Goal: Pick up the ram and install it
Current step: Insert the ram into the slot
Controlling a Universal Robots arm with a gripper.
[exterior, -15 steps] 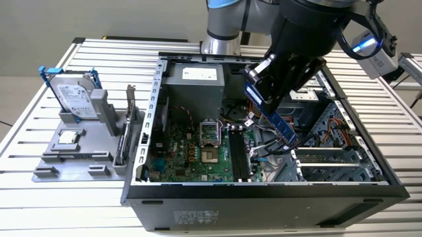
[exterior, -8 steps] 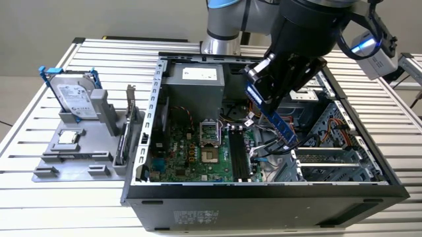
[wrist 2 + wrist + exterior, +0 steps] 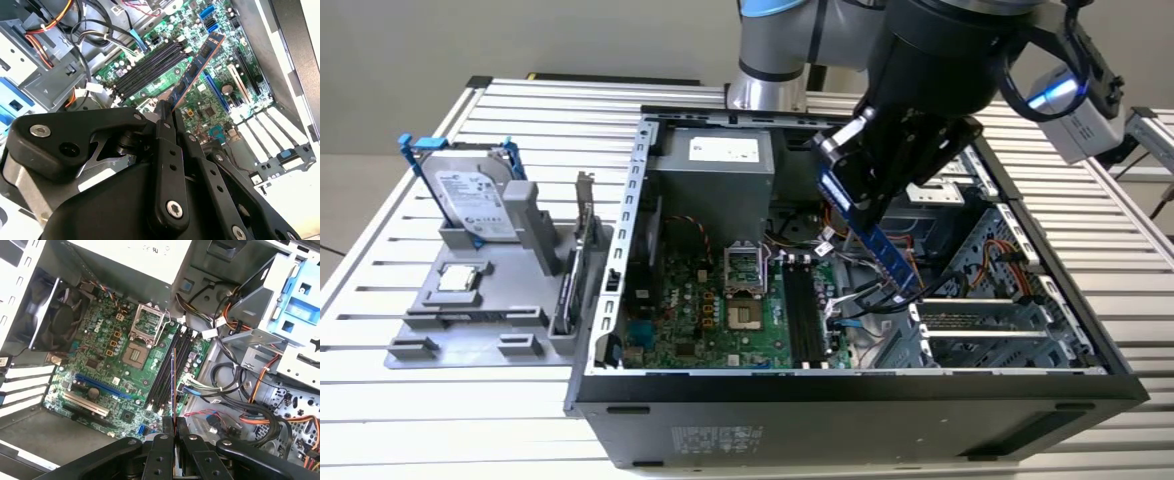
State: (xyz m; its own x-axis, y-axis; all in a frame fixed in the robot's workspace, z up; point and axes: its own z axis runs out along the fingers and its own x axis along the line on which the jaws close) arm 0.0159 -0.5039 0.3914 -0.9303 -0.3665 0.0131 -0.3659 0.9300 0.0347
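I hold the claw [image 3: 167, 111] clamped on the ram [image 3: 197, 67], tilted over the slots [image 3: 150, 65] beneath; lowered skewed, it may jam

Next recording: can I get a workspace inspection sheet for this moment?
Surface: slatted metal table carrying an open computer case and a grey fixture.
Job's things: ram held tilted above the black memory slots, not seated.
Clutter: hard drive and bracketed card standing in the fixture.
Grippers: gripper shut near the ram's middle.
Cables: loose bundles inside the case beside the slots.
Surroundings: nothing seen beyond a plain grey background.
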